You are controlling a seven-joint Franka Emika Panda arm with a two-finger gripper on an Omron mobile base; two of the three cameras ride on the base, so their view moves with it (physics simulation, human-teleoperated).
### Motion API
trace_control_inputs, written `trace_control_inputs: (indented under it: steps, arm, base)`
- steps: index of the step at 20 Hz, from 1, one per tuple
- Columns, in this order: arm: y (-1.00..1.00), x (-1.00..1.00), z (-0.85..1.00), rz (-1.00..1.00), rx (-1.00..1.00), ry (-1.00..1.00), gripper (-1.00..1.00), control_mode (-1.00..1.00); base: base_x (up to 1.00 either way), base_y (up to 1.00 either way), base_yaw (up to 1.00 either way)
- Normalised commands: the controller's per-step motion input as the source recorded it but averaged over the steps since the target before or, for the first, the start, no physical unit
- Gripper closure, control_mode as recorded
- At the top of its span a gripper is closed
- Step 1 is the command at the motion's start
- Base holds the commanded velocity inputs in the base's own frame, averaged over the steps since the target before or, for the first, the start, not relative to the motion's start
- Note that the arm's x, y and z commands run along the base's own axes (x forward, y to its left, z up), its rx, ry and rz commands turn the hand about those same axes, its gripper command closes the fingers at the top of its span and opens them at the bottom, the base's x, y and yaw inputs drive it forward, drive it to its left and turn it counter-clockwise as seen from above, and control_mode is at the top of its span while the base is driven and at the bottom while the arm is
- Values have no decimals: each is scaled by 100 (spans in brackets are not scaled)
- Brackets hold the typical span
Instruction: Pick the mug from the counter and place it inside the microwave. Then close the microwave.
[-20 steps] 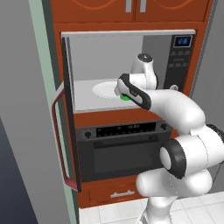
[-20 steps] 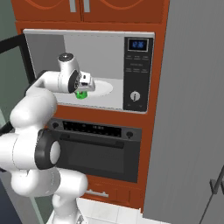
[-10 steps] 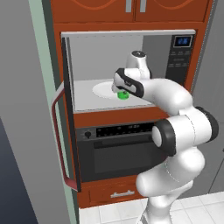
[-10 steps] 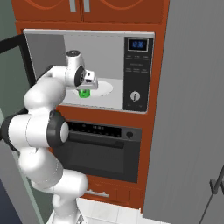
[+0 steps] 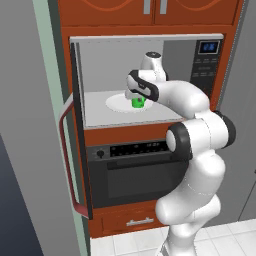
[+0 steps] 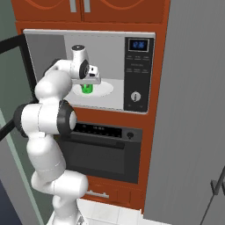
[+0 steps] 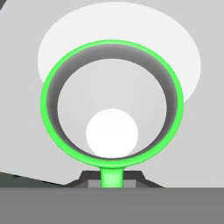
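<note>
**Mug inside the cavity, release pending**

Kitchen wall unit of reddish-brown wood holds the microwave [image 5: 145, 80] above a black wall oven [image 5: 135, 172]; its door [image 5: 75, 145] hangs wide open at 9 o'clock of the cavity in the left base view, red handle [image 5: 67, 160] facing out. The arm reaches into the grey interior, and the end effector [image 5: 137, 97] is pressed together on the mug [image 5: 138, 102], pinching it by the handle: the hand view looks straight down into the green ring, with the handle stub at 6 o'clock. The mug sits over the white round plate [image 7: 183, 57], slightly toward the 6 o'clock side of the plate in the hand view. Whether its base is touching the plate or just above it cannot be told from these views.

Judged from this, the placing step is nearly done. To finish well: lower straight down until the base rests flat, keeping the mug upright, then spread the fingers without dragging sideways. Lift clear vertically before pulling the arm back through the opening, minding the upper frame. Only then swing round to the door's outer face and push it shut.
</note>
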Motion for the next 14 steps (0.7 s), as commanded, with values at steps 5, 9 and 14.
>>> trace_control_inputs:
  steps: [5, 9, 14]
  arm:
    - [5, 42, -3, 0, 0, -3, 100, -100]
    - [8, 29, -19, 0, 0, -1, 100, -100]
    - [7, 35, -30, 0, 0, 0, 100, -100]
  base:
    - [0, 0, 0]
    - [0, 0, 0]
    - [0, 0, 0]
